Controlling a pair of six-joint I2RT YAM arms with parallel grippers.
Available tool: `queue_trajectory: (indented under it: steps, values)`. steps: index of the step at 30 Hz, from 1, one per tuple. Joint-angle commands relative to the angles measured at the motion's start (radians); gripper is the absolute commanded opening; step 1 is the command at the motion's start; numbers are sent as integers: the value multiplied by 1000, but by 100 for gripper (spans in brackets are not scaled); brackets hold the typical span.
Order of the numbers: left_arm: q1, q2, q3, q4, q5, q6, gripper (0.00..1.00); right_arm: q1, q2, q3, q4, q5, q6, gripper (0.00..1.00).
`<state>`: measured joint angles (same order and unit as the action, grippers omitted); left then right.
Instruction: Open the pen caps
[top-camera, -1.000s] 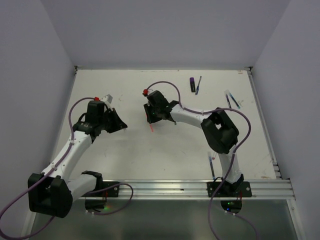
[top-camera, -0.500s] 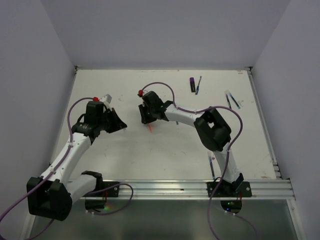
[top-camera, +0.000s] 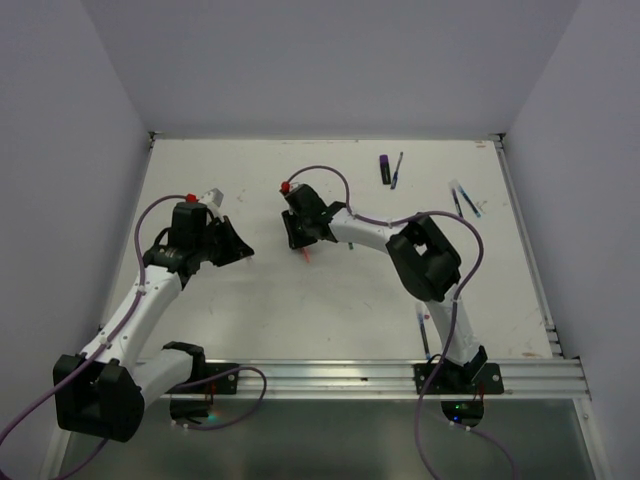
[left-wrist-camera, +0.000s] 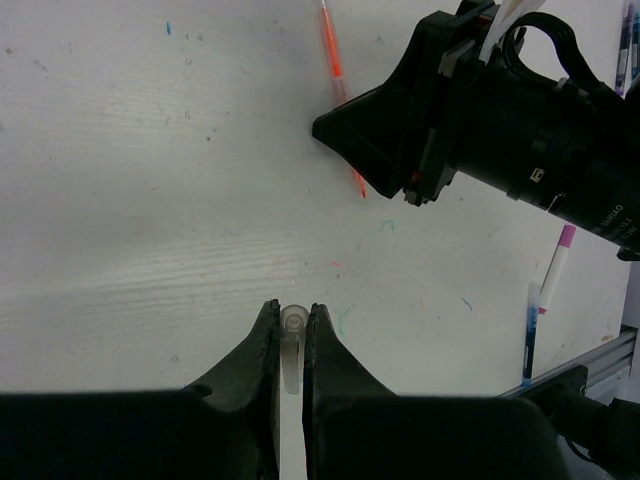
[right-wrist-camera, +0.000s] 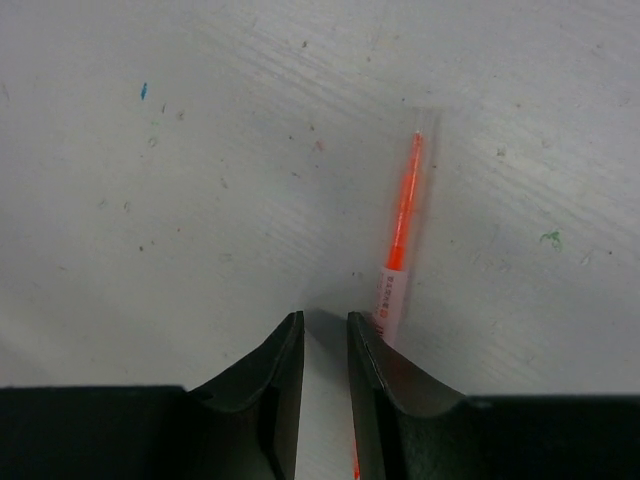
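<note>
1. Over the last second the right arm swung its elbow toward the left; its wrist shifted slightly with it; the left arm held its place.
2. Clear pen cap: off its pen, upright, pinched between the pressed-together fingers of the left gripper, above the table.
3. Red pen: uncapped, mid-table, just beside the right gripper; it runs under one finger; contact cannot be told.
4. Right gripper jaws slightly spread; bare table shows between the tips.
5. Far side: purple marker and blue pen lie side by side, caps on; well apart from both grippers.
</note>
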<state>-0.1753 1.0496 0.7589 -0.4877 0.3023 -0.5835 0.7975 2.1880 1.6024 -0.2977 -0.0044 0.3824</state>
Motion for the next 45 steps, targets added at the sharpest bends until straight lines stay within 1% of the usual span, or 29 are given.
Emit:
queue_trajectory:
  steps: [1,11,20,25,27,28,29,32,36,37,38,39,40,45]
  values:
    - [2,1,-4,17,9,4,0,-27,-16,8,-20,66,18,28]
    - [2,15,-6,24,14,13,0,-64,-53,-48,-21,112,15,28]
    - [2,24,-9,28,0,8,0,-106,-66,-87,-18,121,18,28]
    - [2,61,8,31,-26,-10,0,-132,-76,-98,-14,110,9,28]
    - [2,93,46,15,-57,-9,0,-139,-82,-105,-11,103,4,28]
    - [2,139,62,5,-75,-7,0,-139,-85,-107,-9,101,1,28]
    - [2,163,80,-23,-122,2,0,-139,-92,-113,-1,86,-2,28]
    - [2,271,154,-64,-205,19,0,-139,-108,-137,41,52,-10,28]
    - [5,421,247,-112,-249,40,0,-139,-96,-122,23,41,-16,28]
    - [7,443,288,-136,-265,47,0,-139,-94,-122,22,40,-19,28]
    - [7,461,302,-143,-297,48,0,-139,-93,-122,20,37,-19,28]
    - [8,489,315,-147,-298,51,0,-139,-93,-122,22,32,-17,28]
    - [8,498,327,-149,-336,56,0,-139,-93,-124,22,27,-17,28]
    - [14,556,352,-169,-422,63,0,-139,-94,-118,19,24,-22,28]
